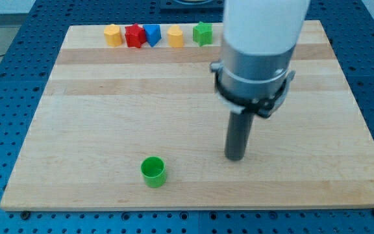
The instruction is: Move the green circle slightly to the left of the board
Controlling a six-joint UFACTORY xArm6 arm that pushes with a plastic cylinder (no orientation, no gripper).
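The green circle (152, 171), a short round block, stands on the wooden board (109, 110) near the view's bottom edge, left of centre. My tip (235, 158) rests on the board to the right of the green circle and slightly higher in the view, well apart from it. The dark rod hangs from the arm's grey and white body above.
A row of blocks lies along the board's top edge: a yellow block (112, 35), a red block (134, 36), a blue block (152, 34), a second yellow block (174, 37) and a green star-like block (203, 33). A blue perforated table surrounds the board.
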